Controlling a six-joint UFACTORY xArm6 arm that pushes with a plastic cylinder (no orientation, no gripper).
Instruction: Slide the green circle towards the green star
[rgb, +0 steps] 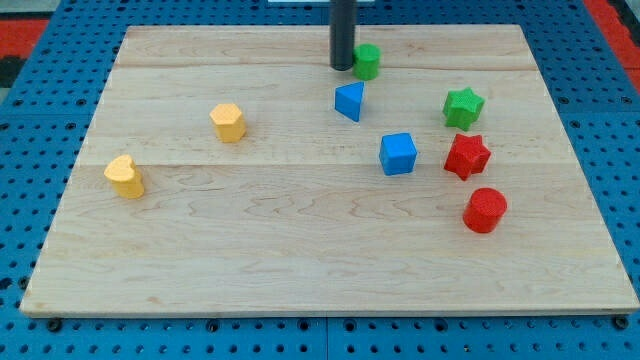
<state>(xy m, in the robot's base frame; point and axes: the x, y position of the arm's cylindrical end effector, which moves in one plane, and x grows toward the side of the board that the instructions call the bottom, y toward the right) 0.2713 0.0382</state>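
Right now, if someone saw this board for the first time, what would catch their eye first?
Probably the dark rod coming down from the view's top, with my tip right at the left side of the green circle. Next, the bright cluster on the view's right: the green star directly above the red star, with the red circle below. Two yellow blocks sit apart on the view's left.

My rod stood upright, entering from the view's top near the centre. My tip (342, 67) rested at the surface, toward the view's top, dark and straight along its visible length.
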